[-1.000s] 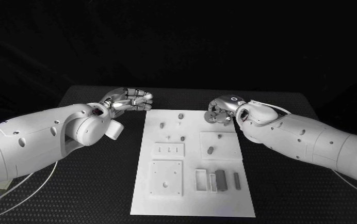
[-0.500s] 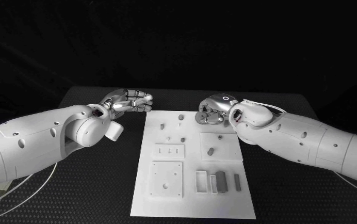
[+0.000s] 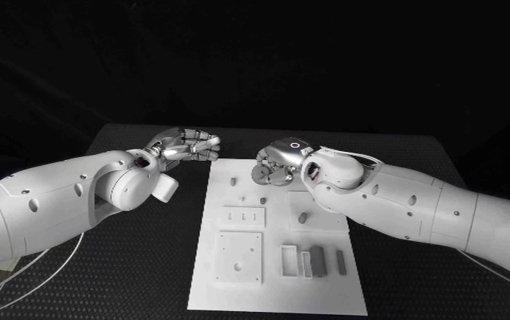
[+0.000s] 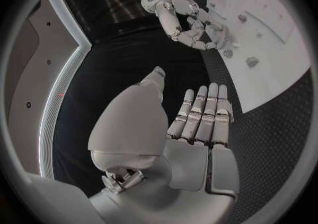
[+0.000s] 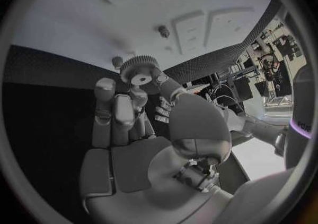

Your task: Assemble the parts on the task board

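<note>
Right robot hand [image 3: 274, 167] is pinching a gear [image 5: 139, 71] over the board's [image 3: 274, 290] far end near its pegs [image 5: 164, 31], and the light fingertip hold is risking a tilted, jammed or dropped gear, while the left robot hand [image 3: 186, 144] is waiting part open, holding nothing.

The left hand [image 4: 192, 128] is seen with fingers straight and together above the black worktop [image 4: 265, 144]. Beyond it, a small gear [image 4: 221, 35] is pinched by the right hand [image 4: 182, 14] over the white task board [image 4: 278, 49].
</note>
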You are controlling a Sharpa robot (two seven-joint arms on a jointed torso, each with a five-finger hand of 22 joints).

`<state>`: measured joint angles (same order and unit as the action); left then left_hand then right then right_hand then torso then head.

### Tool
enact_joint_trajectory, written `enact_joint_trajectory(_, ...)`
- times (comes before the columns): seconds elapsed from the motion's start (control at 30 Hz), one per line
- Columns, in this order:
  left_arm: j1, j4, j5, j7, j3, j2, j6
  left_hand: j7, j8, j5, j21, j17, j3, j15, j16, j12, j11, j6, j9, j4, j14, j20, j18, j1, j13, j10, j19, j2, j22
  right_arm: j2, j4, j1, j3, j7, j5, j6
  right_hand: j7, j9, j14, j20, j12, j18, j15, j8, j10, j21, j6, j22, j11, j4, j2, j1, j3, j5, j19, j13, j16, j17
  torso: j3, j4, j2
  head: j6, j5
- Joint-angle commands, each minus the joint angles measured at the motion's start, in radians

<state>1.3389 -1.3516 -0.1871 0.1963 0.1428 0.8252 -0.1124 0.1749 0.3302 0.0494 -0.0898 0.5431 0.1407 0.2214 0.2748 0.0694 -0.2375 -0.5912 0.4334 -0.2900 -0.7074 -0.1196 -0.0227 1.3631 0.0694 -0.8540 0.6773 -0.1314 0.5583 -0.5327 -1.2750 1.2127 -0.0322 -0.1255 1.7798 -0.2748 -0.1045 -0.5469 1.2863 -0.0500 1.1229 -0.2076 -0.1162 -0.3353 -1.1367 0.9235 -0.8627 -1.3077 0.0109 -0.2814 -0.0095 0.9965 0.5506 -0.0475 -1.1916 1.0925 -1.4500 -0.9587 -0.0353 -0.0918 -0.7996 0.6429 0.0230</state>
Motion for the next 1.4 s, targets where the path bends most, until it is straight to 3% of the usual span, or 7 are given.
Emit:
enact_joint_trajectory(0.03, 0.002, -0.001, -0.003, 0.009, -0.001, -0.004, 0.009, 0.053, 0.006, 0.000, -0.007, 0.001, -0.007, -0.002, -0.003, 0.005, 0.000, -0.007, 0.001, 0.001, -0.001, 0.001, -0.005, 0.009, 0.002, 0.004, 0.002, 0.001, 0.001, 0.023, 0.023, -0.001, -0.005, -0.017, 0.035, 0.007, 0.009, -0.011, 0.000, -0.006, -0.004, -0.054, -0.007, 0.004, -0.002, 0.006, -0.121, -0.017, 0.005, -0.003, -0.007, 0.000, 0.004, -0.003, -0.001, -0.001, 0.001, 0.002, -0.0011, -0.0009, 0.000, 0.002, -0.003)
enact_joint_trajectory(0.2, 0.002, 0.002, -0.003, 0.009, -0.001, -0.007, 0.011, 0.053, 0.006, 0.000, -0.007, 0.001, -0.008, -0.002, -0.003, 0.005, 0.000, -0.007, 0.001, 0.001, -0.001, 0.001, -0.005, 0.010, 0.002, 0.004, 0.002, 0.002, 0.002, 0.062, 0.060, -0.004, -0.014, -0.018, 0.047, 0.001, 0.009, -0.011, -0.001, -0.007, -0.004, -0.054, -0.007, 0.005, -0.002, 0.006, -0.120, -0.017, 0.005, -0.004, -0.008, 0.001, 0.005, -0.003, -0.002, -0.001, 0.001, 0.002, -0.0017, -0.0040, -0.001, 0.002, -0.004)
enact_joint_trajectory(0.27, 0.002, 0.002, -0.003, 0.009, -0.001, -0.008, 0.010, 0.053, 0.006, 0.000, -0.007, 0.001, -0.008, -0.002, -0.003, 0.005, 0.000, -0.007, 0.001, 0.001, -0.001, 0.001, -0.005, 0.010, 0.002, 0.004, 0.002, 0.002, 0.002, 0.073, 0.072, -0.005, -0.018, -0.018, 0.051, 0.001, 0.009, -0.011, -0.001, -0.007, -0.005, -0.054, -0.006, 0.005, -0.002, 0.006, -0.120, -0.017, 0.005, -0.004, -0.008, 0.002, 0.005, -0.003, -0.002, -0.002, 0.001, 0.003, -0.0003, -0.0017, 0.000, 0.003, -0.007)
enact_joint_trajectory(0.4, 0.002, 0.003, -0.003, 0.009, -0.001, -0.009, 0.012, 0.053, 0.006, 0.000, -0.007, 0.001, -0.009, -0.002, -0.003, 0.005, 0.000, -0.007, 0.001, 0.001, -0.001, 0.001, -0.005, 0.010, 0.002, 0.004, 0.002, 0.002, 0.002, 0.092, 0.100, -0.009, -0.026, -0.018, 0.058, 0.003, 0.009, -0.012, -0.001, -0.007, -0.005, -0.054, -0.006, 0.006, -0.002, 0.005, -0.120, -0.016, 0.005, -0.004, -0.008, 0.002, 0.006, -0.003, -0.002, -0.002, 0.001, 0.003, -0.0016, -0.0025, -0.001, 0.003, -0.008)
enact_joint_trajectory(0.73, 0.002, 0.003, -0.003, 0.008, -0.001, -0.010, 0.011, 0.053, 0.006, 0.000, -0.007, 0.001, -0.010, -0.002, -0.003, 0.005, 0.000, -0.006, 0.001, 0.001, -0.001, 0.001, -0.005, 0.010, 0.002, 0.004, 0.002, 0.002, 0.003, 0.113, 0.130, -0.009, -0.032, -0.015, 0.070, 0.005, 0.007, -0.011, -0.001, -0.007, -0.006, -0.054, -0.006, 0.009, -0.003, 0.005, -0.116, -0.016, 0.004, -0.003, -0.011, 0.001, 0.006, -0.003, -0.003, -0.002, 0.002, 0.005, 0.0005, 0.0027, -0.001, 0.003, -0.012)
enact_joint_trajectory(1.03, 0.002, 0.012, -0.003, 0.008, -0.001, -0.020, 0.015, 0.053, 0.006, 0.000, -0.007, 0.002, -0.011, -0.002, -0.004, 0.006, 0.000, -0.006, 0.001, 0.001, -0.001, 0.001, -0.005, 0.011, 0.002, 0.004, 0.002, 0.003, 0.003, 0.134, 0.158, -0.010, -0.034, -0.012, 0.070, 0.011, 0.007, -0.011, -0.001, -0.007, -0.007, -0.054, -0.005, 0.010, -0.003, 0.004, -0.114, -0.016, 0.003, -0.003, -0.012, 0.001, 0.006, -0.003, -0.003, -0.002, 0.003, 0.006, 0.0008, 0.0020, -0.001, 0.002, -0.009)
enact_joint_trajectory(1.4, 0.002, 0.016, -0.003, 0.008, -0.001, -0.022, 0.017, 0.053, 0.006, 0.000, -0.007, 0.002, -0.013, -0.002, -0.004, 0.005, 0.000, -0.005, 0.001, 0.001, -0.001, 0.001, -0.005, 0.011, 0.002, 0.004, 0.002, 0.004, 0.003, 0.138, 0.190, -0.021, -0.049, -0.012, 0.066, 0.031, 0.006, -0.012, -0.002, -0.007, -0.008, -0.054, -0.004, 0.012, -0.003, 0.003, -0.113, -0.015, 0.002, -0.002, -0.014, -0.001, 0.005, -0.003, -0.003, -0.002, 0.004, 0.009, 0.0015, 0.0024, -0.001, 0.007, -0.010)
